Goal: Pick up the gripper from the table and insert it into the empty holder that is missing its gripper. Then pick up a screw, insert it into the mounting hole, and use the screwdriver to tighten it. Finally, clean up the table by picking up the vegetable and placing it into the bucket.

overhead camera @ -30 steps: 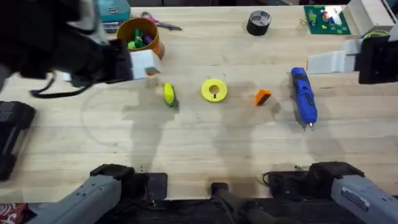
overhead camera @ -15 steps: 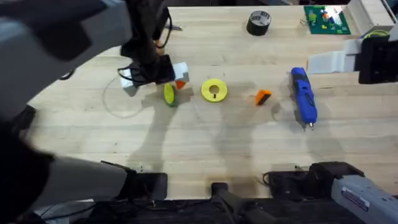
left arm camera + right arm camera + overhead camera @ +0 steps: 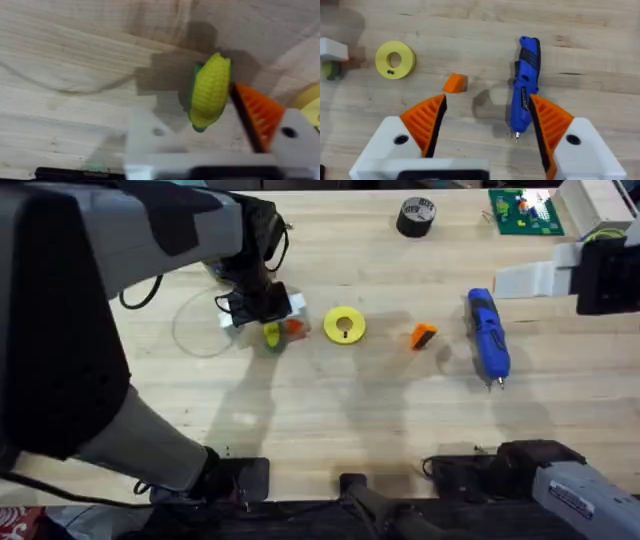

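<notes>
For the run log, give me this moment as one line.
left gripper: open around vegetable, missing one pad | right gripper: open, above screwdriver | gripper: on table

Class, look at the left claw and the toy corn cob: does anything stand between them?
Nothing visible does. The left claw is open right over the corn cob, which lies between its fingers on the bare table.

The left gripper [image 3: 268,320] crowds the vegetable [image 3: 271,334], with the yellow ring [image 3: 344,325] just beside. Open table [image 3: 330,420] lies around the orange gripper [image 3: 424,335]; the screwdriver [image 3: 488,335] flanks it.
</notes>
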